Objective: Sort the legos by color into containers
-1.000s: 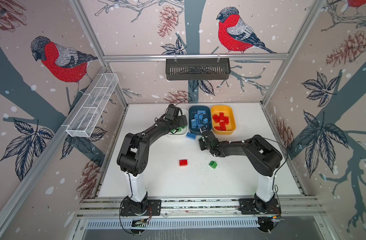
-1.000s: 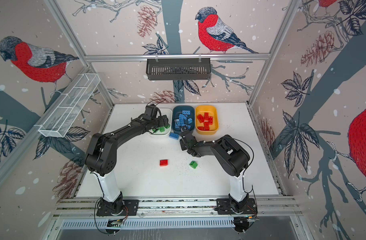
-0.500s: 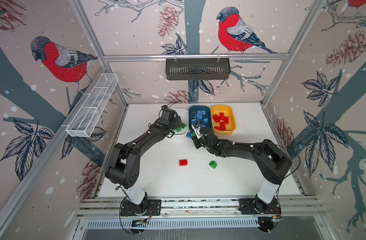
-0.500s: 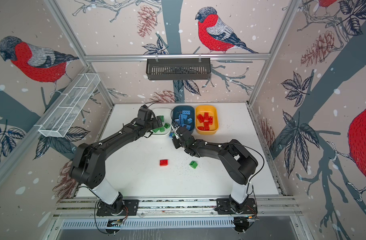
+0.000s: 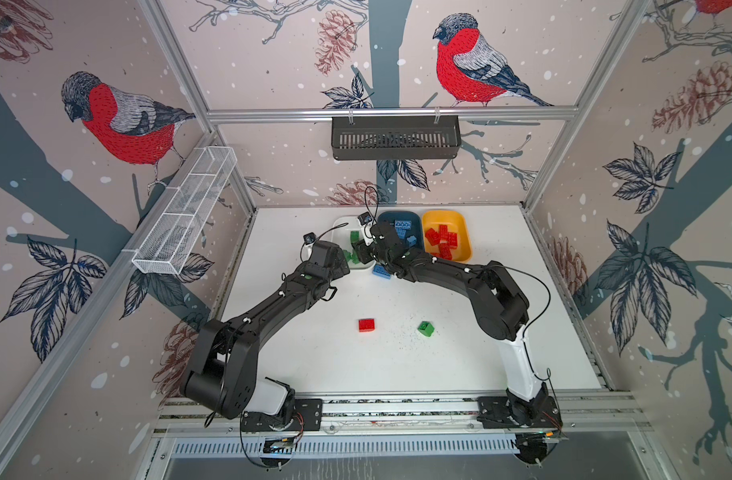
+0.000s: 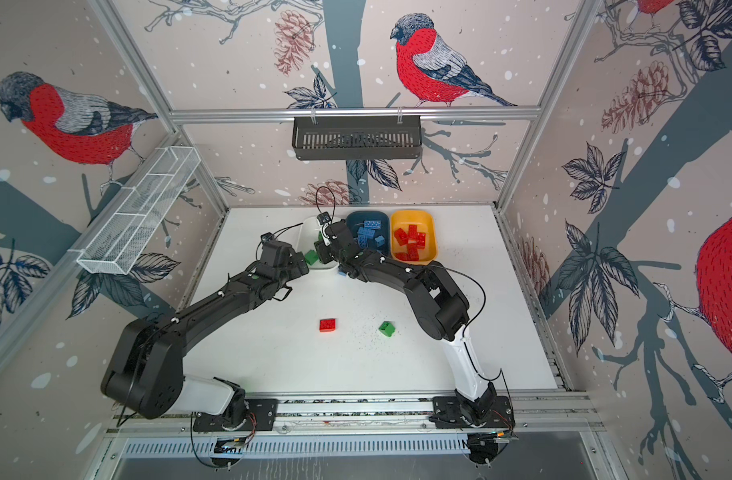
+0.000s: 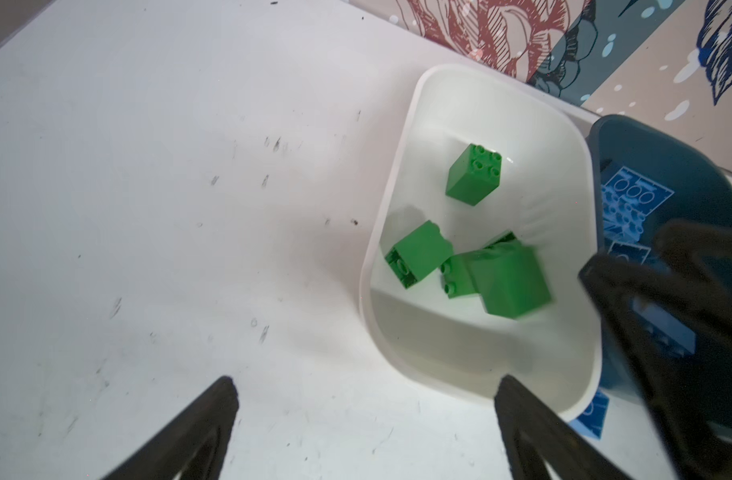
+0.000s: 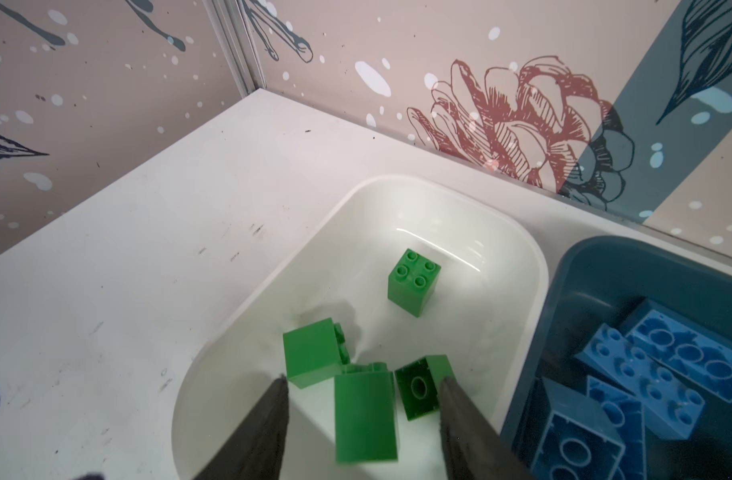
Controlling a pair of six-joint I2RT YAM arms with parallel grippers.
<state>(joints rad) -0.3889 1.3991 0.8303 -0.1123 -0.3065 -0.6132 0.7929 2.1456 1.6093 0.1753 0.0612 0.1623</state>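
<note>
Green chunky studded plastic brick (image 8: 366,411): motion-blurred, loose between the fingers of the right hand (image 8: 364,380), with a gap on each side. That hand is spread and pinches nothing. The brick is over the near end of the white rounded-rectangular plastic tub (image 8: 356,257).

Three more green bricks in that tub: one upright, studs up (image 8: 414,280); two tipped over (image 8: 314,357) (image 8: 422,386), just beside the fingers.

Left hand (image 7: 366,380): spread wide, empty, over the white table (image 5: 314,353) just beside the white tub's outer corner.

Change: a second ago the right hand was in front of the dark teal tub (image 8: 584,266) and the left hand was over the white tub. Now the right reaches across to the white tub and the left is drawn back off it.

Tubs are smooth and glossy; the table is scuffed with dark flecks. The teal tub holds oblong blue bricks (image 8: 688,353); the yellow tub (image 5: 459,224) holds red bricks (image 5: 441,239).

Loose on the table: a blue brick (image 5: 380,271) in front of the tubs; a red brick (image 5: 366,325) and a green brick (image 5: 426,328) well apart from them.
</note>
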